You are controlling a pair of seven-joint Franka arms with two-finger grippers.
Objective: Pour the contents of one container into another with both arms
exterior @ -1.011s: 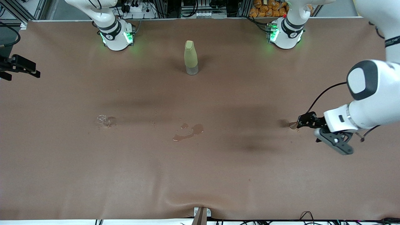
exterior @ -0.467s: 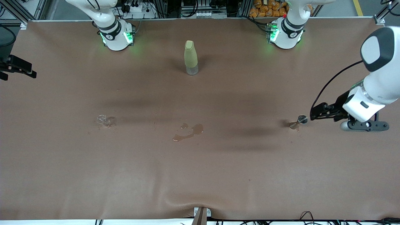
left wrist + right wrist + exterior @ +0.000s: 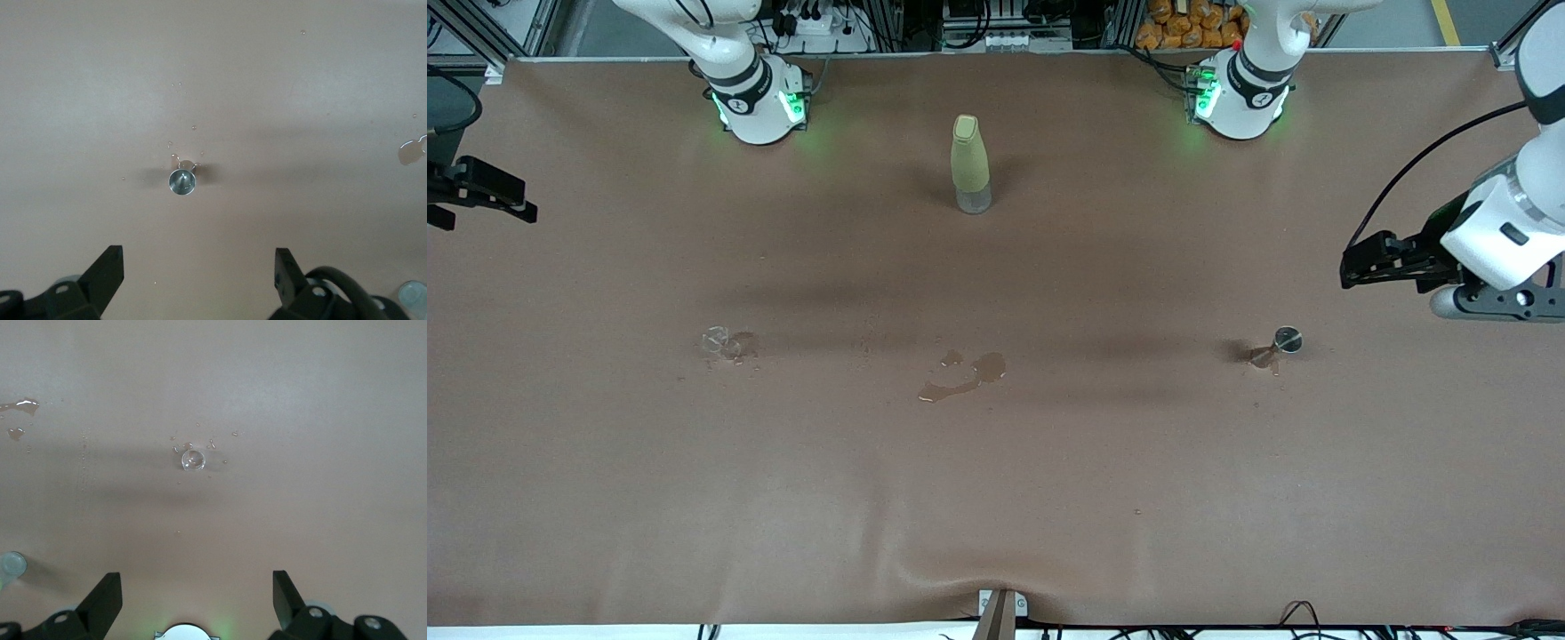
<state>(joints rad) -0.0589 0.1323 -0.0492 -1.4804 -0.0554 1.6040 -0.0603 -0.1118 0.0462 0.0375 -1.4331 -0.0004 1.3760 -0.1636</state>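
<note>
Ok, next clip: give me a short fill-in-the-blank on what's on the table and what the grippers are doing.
1. The olive bottle stands ____ on the table.
2. Both the left gripper and the right gripper have their fingers ____.
3. The small metal cup lies toward the ____ arm's end of the table.
4. A spilled puddle lies ____ to the front camera than the bottle.

Missing words: upright; open; left; nearer
</note>
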